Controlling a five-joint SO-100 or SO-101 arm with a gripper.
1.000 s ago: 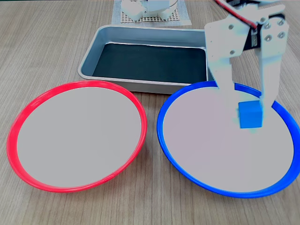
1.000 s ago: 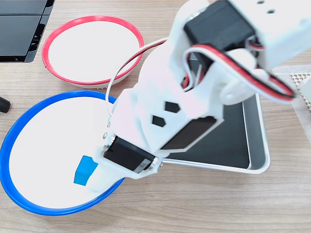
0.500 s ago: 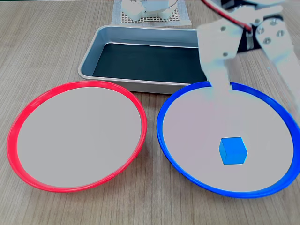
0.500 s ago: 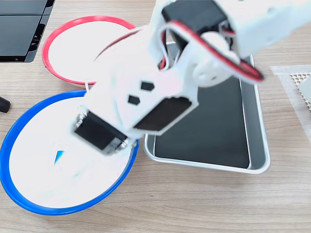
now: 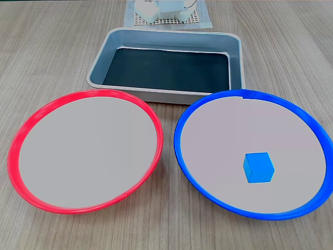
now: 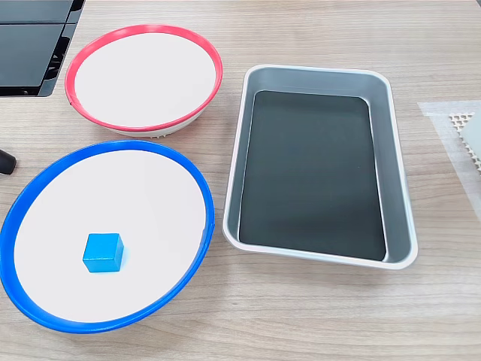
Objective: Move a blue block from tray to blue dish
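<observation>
We see the small bright-blue cube point(image 5: 258, 167) resting inside the round blue-rimmed dish point(image 5: 183, 121), silver-grey metal tray point(image 6: 242, 141) w/ dark bottom empty, so task looks complete; pincer state: cannot tell.

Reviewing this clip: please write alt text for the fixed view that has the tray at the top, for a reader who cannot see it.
A small blue block rests inside the blue dish at lower right on a wooden table. A red-rimmed dish with nothing in it sits at lower left, and the tray lies behind both, nothing on its dark bottom.
</observation>
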